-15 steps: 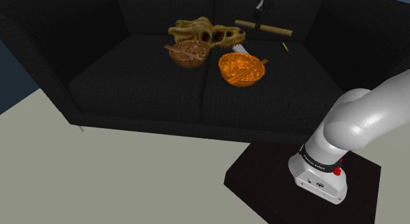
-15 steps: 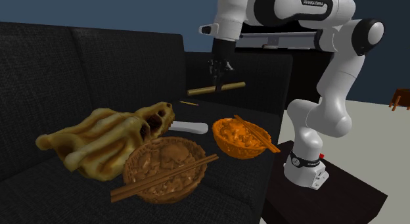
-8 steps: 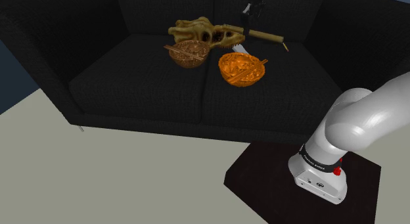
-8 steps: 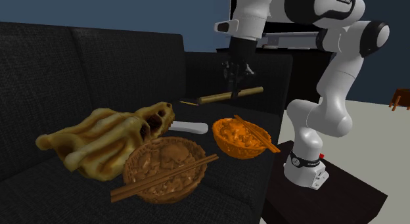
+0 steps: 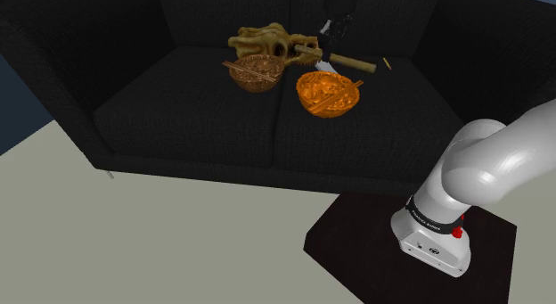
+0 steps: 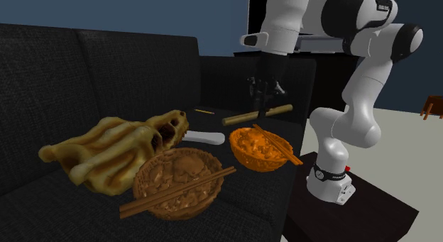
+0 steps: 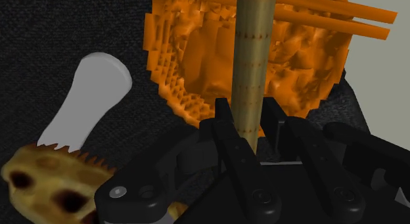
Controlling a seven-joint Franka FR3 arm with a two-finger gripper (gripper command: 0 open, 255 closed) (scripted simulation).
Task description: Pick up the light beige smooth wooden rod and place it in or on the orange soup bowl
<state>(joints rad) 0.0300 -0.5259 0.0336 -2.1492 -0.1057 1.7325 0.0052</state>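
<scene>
Gripper (image 7: 252, 127) clamps rod (image 7: 253, 52) mid-length, plain in wrist view, hanging over orange bowl (image 6: 257, 154) w/ chopsticks (image 7: 341, 16), near back edge of sofa (image 5: 178, 115). Skull (image 6: 113, 152), brown bowl (image 6: 177, 180), white spoon (image 7: 85, 101) crowd alongside.

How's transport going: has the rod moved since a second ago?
Yes: in the claw, the rod shifted to the shoulder view's left, nearing the orange bowl.
</scene>
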